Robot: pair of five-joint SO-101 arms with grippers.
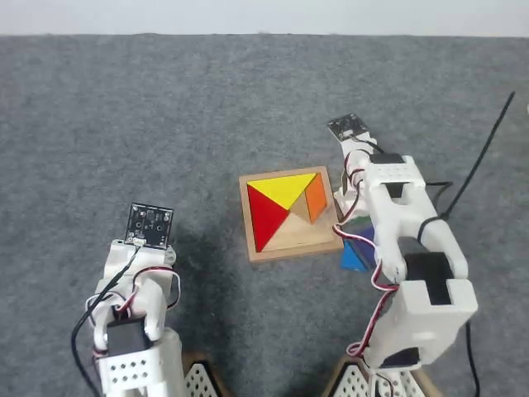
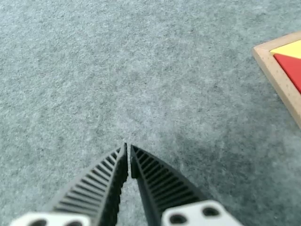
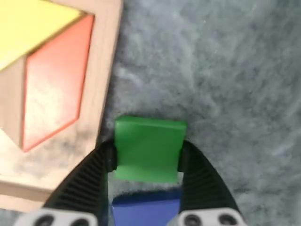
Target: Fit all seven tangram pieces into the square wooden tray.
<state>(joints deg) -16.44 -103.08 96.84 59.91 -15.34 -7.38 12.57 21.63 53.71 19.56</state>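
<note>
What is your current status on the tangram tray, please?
Left end effector shut over carpet. Right end effector shut on green piece beside tray. Blue piece close alongside; tray opening unobstructed.

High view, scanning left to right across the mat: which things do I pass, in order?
left arm → red triangle → orange parallelogram → blue piece

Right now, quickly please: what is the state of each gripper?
Left gripper: closed, holding nothing.
Right gripper: closed on the green piece, beside the wooden tray.
</note>
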